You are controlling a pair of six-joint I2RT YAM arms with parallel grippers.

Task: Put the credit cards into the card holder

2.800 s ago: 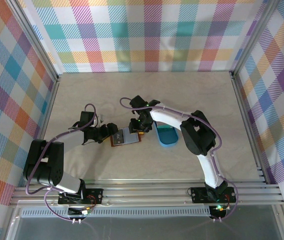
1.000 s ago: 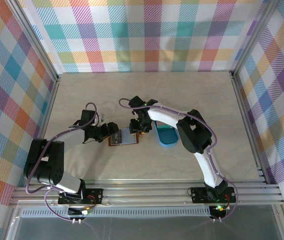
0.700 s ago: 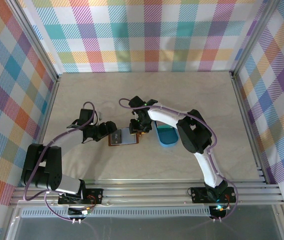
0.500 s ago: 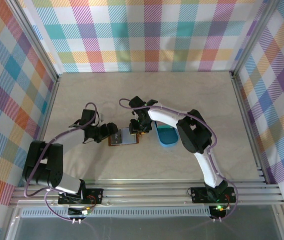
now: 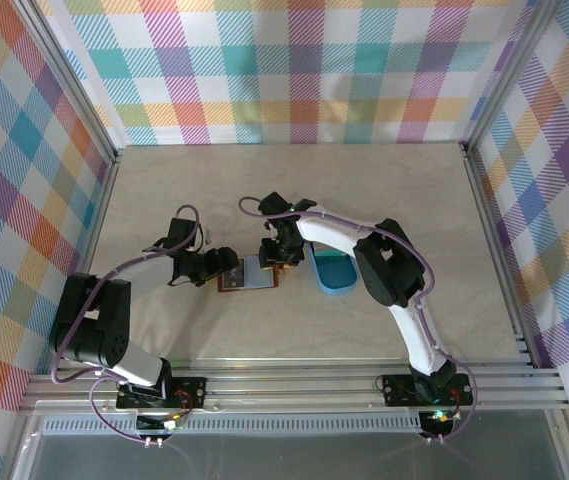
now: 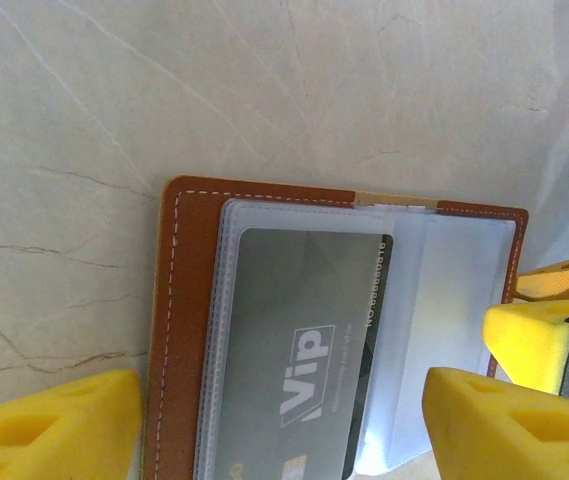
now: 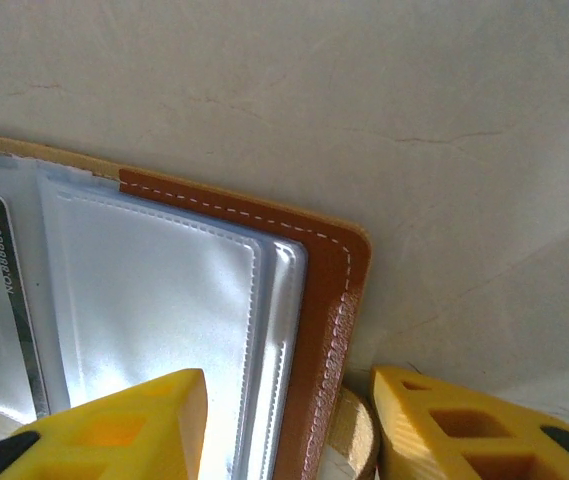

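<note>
The card holder lies open and flat on the table, brown leather with clear plastic sleeves. A grey credit card marked VIP sits inside the left sleeve. My left gripper is open, its yellow fingers standing either side of that half of the holder. My right gripper is open too. One of its fingers rests over the right sleeve, the other stands off the leather edge beside the round snap tab. One right finger also appears in the left wrist view.
A blue oval tray stands just right of the holder, close to the right arm's wrist. Checked walls with metal posts close in the table on three sides. Bare marble surface stretches behind the grippers.
The left gripper has edged slightly toward the holder and its arm has shifted a little. The holder, the card and the right gripper stay where they were.
</note>
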